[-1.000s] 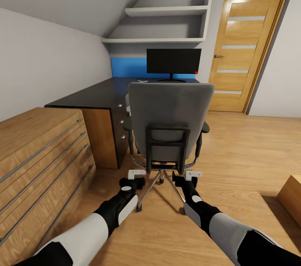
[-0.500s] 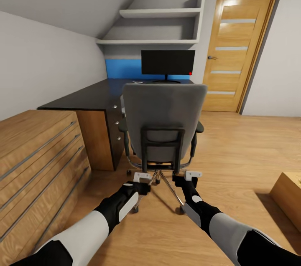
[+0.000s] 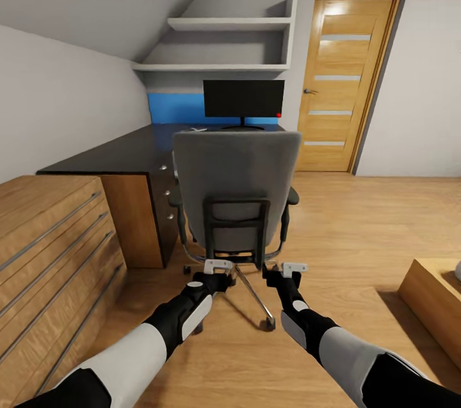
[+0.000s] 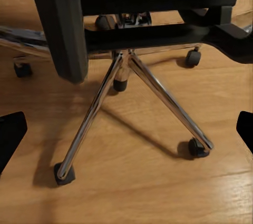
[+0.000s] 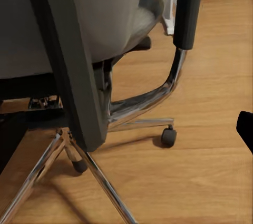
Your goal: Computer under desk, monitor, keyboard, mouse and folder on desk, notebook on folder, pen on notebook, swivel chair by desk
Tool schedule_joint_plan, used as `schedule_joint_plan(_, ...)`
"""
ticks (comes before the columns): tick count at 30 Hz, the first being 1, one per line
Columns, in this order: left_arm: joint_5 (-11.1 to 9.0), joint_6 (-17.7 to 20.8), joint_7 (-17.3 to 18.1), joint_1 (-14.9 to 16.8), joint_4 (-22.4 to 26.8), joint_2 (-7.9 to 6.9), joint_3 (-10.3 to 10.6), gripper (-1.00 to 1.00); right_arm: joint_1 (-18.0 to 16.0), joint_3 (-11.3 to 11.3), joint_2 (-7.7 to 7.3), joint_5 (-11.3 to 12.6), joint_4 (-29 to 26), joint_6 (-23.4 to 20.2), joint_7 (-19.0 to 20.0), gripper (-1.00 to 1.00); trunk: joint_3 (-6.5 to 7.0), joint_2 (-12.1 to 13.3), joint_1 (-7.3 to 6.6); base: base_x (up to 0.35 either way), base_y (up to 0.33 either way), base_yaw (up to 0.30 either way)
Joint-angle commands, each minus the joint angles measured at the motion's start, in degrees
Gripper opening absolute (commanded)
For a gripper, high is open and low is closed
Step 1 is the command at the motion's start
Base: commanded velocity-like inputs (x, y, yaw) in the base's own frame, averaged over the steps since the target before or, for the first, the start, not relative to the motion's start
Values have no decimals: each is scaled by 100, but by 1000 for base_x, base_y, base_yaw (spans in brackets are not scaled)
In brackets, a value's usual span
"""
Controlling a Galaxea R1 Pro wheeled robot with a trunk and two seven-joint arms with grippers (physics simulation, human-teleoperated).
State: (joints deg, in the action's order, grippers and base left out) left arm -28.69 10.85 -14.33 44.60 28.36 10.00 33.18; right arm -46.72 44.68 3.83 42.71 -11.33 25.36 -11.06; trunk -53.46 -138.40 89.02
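— Whole view has slid sideways since a second ago, door and shelves drifting left; that's the camera turning, not the furniture. The right arm keeps the same pose; the left hand has moved inward.

— How far along?

— Monitor stands on the black tabletop, so that part looks done. Swivel chair sits just beside the desk, its back to us hiding the seat, so I can't see the folder.

— And the hands?

— Left hand and right hand hover near the chair's base, grasping nothing, fingers spread apart. Most steps appear left.
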Motion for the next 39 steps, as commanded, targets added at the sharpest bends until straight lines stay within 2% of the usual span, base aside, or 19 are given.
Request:
schedule_joint_plan(1, -30, 10, -42, 5, 4, 0, 22, 100, -5, 51, 2, 25, 0, 15, -35, 100, -5, -2, 1, 240, 0, -16)
schedule_joint_plan(20, -36, -118, -58, 5, -5, 0, 22, 100, 22, 60, 12, 21, 0, 13, -3, 100, -3, -2, 1, 160, 0, -3)
schedule_joint_plan(26, -40, -272, -61, 5, -6, 0, 22, 100, 22, 59, 12, 23, 0, 13, -1, 100, -3, -2, 1, 42, 0, 0)
schedule_joint_plan(39, -47, -301, -62, 6, -6, 0, 22, 100, 22, 65, 12, 18, 0, 10, -1, 100, -3, -2, 1, 3, 0, 0)
